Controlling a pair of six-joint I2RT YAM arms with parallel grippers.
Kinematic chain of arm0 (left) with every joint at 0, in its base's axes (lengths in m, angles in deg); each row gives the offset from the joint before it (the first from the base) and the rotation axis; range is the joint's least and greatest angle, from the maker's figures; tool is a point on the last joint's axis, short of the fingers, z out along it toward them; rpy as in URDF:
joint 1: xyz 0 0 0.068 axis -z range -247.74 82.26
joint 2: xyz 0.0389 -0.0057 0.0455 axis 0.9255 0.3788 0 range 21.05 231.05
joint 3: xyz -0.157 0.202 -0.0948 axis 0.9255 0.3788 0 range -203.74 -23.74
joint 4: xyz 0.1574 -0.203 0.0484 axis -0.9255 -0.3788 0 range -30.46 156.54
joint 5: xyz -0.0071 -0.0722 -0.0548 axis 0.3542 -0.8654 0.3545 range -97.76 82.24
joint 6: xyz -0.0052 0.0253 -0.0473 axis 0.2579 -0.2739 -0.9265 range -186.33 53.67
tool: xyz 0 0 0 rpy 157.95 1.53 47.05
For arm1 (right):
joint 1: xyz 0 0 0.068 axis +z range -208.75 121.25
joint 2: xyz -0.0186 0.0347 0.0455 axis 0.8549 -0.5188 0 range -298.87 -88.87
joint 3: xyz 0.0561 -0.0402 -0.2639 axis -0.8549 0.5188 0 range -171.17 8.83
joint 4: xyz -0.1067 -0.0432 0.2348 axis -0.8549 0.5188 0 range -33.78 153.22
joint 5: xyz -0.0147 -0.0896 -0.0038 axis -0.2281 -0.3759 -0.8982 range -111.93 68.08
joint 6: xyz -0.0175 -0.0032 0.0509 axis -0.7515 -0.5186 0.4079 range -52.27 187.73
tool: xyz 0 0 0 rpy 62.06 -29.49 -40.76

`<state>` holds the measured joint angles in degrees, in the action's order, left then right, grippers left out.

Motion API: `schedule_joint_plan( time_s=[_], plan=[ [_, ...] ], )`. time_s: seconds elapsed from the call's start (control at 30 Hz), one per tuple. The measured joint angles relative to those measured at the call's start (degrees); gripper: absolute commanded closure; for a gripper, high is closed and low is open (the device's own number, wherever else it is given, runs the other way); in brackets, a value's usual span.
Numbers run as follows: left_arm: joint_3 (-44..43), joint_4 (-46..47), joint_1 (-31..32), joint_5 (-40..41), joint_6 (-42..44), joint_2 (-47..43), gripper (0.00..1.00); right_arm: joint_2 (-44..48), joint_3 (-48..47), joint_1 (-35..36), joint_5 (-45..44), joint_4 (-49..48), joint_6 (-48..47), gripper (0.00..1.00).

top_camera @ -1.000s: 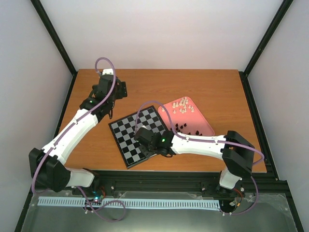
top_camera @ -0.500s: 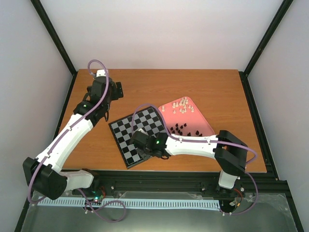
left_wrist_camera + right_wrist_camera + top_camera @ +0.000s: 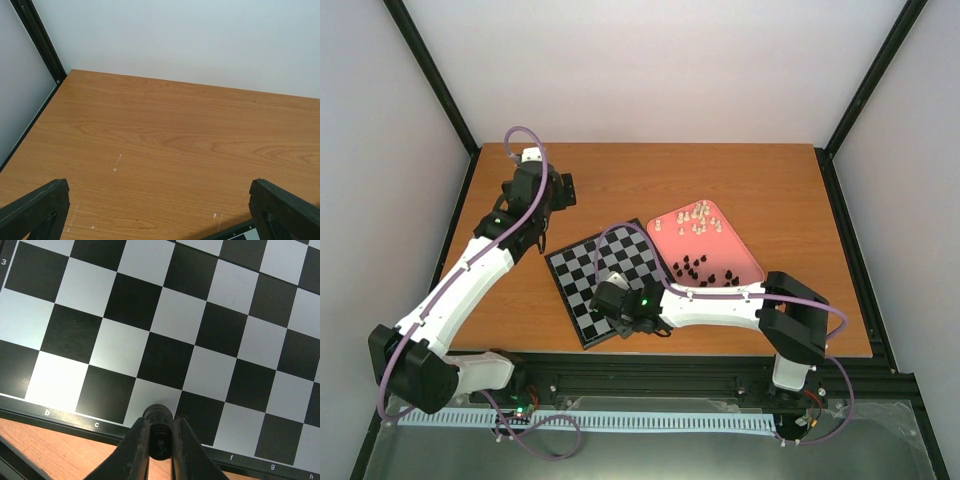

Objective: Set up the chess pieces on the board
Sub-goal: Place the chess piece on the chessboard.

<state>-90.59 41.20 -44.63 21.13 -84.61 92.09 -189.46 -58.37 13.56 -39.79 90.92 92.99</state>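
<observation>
The board (image 3: 582,272) lies tilted on the table with its squares bare. In the right wrist view my right gripper (image 3: 160,426) is shut on a black chess piece (image 3: 158,413), held low over a light square in the board's (image 3: 165,315) near row, between the letters c and f. From above, that gripper (image 3: 617,312) sits over the board's near edge. My left gripper (image 3: 563,188) is open over bare wood at the back left, its fingers (image 3: 35,207) wide apart and empty. The other chess pieces are cream ones (image 3: 698,220) and black ones (image 3: 704,268).
A pink tray (image 3: 752,262) to the right of the board holds the loose pieces. The board's corner (image 3: 241,233) shows at the bottom of the left wrist view. Black frame posts stand at the table's back corners.
My right gripper has carried the black piece leftward and nearer, to the board's near row. The left arm has drawn back a little toward the left.
</observation>
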Motion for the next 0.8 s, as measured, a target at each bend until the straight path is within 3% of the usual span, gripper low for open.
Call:
schedule_joint_plan(
  time_s=[0.8],
  plan=[
    [0.5,0.5,0.0,-0.6,0.0,-0.7,0.0,-1.6,0.1,0.0,-1.6,-1.1,0.2,0.97]
  ],
)
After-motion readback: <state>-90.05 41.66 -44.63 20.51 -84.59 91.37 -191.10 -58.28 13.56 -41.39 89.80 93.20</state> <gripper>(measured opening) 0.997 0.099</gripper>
